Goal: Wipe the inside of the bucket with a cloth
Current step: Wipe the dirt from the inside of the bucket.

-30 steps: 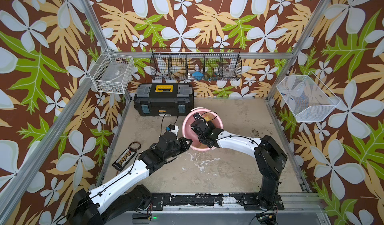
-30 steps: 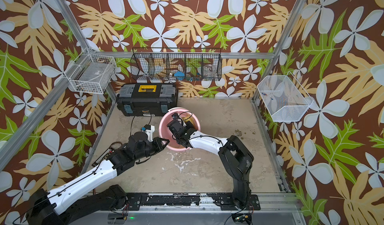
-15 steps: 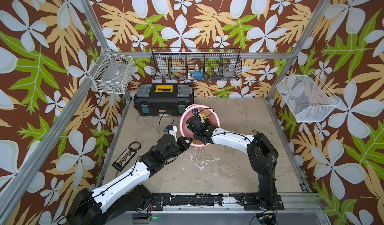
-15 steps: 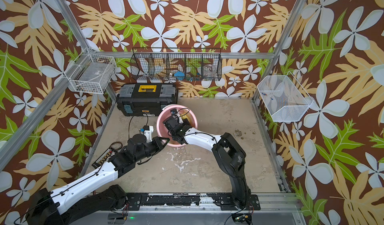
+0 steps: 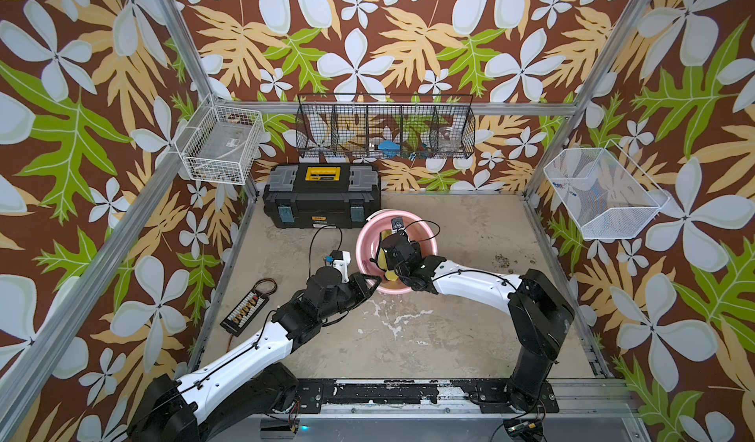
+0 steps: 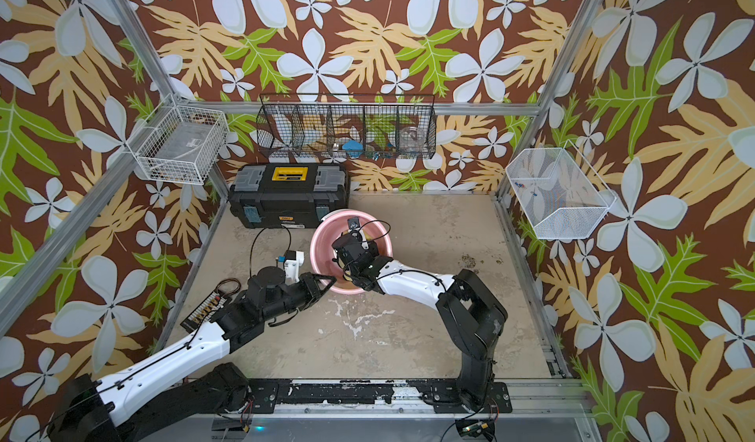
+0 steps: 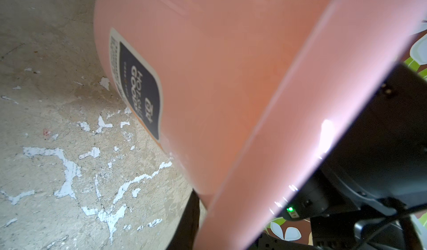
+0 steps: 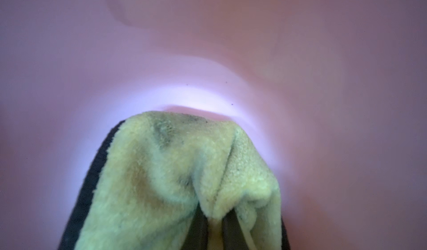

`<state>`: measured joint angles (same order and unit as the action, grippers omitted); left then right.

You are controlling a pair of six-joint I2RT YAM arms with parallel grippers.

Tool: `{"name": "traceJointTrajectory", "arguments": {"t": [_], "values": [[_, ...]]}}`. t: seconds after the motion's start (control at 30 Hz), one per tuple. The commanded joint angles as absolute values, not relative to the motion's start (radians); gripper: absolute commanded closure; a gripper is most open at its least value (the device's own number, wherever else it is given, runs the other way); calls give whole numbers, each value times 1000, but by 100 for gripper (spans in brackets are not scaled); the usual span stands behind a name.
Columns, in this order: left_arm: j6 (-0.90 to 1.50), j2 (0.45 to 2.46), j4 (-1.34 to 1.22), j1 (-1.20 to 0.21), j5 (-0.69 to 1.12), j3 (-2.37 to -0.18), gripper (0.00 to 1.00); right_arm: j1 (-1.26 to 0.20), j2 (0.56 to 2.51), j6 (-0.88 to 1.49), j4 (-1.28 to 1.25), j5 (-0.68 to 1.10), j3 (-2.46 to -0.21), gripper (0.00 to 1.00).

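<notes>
Nearest me, my left hand [image 5: 369,285] has kept its place on the near rim of the bucket [image 5: 361,252], fingers closed on the lip as far as I can tell. It holds the bucket tipped on the bench [image 5: 408,338], mouth up and toward me, label [image 7: 141,91] on the outside close to the bench. What has changed is my right arm: half a second ago its elbow had swung in toward the middle and the hand had slid across inside the bucket; now the elbow is back out where it was a second ago. I judge that as one full wiping stroke, over and back. My right hand [image 8: 213,214] is deep in the bucket, shut tight on the cloth [image 8: 175,172], which drapes past the fingers and meets the pink inner wall ahead. The bucket has hardly moved through the stroke, so the brace works. The wiping is under way, with more wall probably left to cover. Behind it, the toolbox [image 5: 322,199] stands just beyond the far rim.
</notes>
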<state>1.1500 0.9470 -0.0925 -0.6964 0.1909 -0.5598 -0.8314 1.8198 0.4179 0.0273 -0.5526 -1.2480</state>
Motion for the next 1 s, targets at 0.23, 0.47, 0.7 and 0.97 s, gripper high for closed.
{"name": "traceJointTrajectory", "arguments": {"t": [0.23,0.47,0.7,0.97], "values": [[1109,939,48,-704,370,-625,100,-815,1828,464,24,-268,-1320,100],[1066,946,103,-704,299,-663,100,-815,1812,344,135,-187,-1267,100],[1011,985,143,-704,220,-700,100,-815,1676,318,156,-124,-1167,100],[959,1048,175,-702,174,-749,100,-815,1545,319,194,23,-1129,100]]}}
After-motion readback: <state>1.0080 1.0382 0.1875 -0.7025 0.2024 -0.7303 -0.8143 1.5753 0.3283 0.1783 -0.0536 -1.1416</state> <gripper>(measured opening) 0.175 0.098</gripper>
